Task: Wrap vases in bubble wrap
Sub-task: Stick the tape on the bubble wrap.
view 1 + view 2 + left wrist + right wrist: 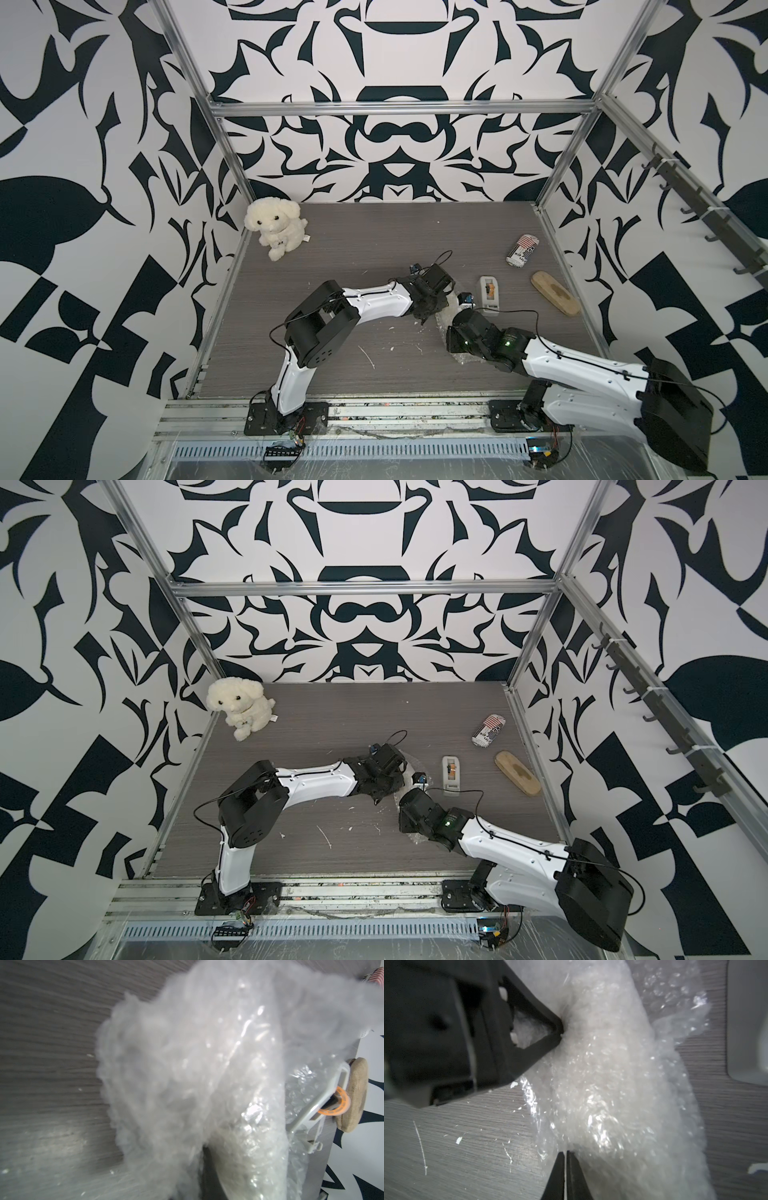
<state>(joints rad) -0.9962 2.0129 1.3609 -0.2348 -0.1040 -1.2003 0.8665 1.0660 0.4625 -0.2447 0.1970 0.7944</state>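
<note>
1. We see a cream plush dog (pixel 274 227) sitting well apart from the left gripper, out past its arm in the far corner of the grey table (pixel 353 249).
2. The left gripper (pixel 560 1029) has its jaws brought together, the tips pinching a fold of the bubble wrap (pixel 602 1084).
3. The bubble wrap lies bunched in a cloudy bundle between the two grippers and touches both. In the left wrist view it fills most of the picture (pixel 197 1064).
4. We cannot make out the vase. The bundle is too milky to show what is inside.
5. The right gripper (pixel 565 1159) is clamped on the near edge of the bubble wrap, with only a thin sliver of film between its jaws.
6. A white tape dispenser (pixel 489 294) lies just beside the right gripper, on its outer side.
7. A striped can (pixel 522 249) lies on its side farther out from the right gripper, beyond the dispenser.
8. A wooden brush (pixel 555 293) lies farthest out from that gripper, by the side rail.
</note>
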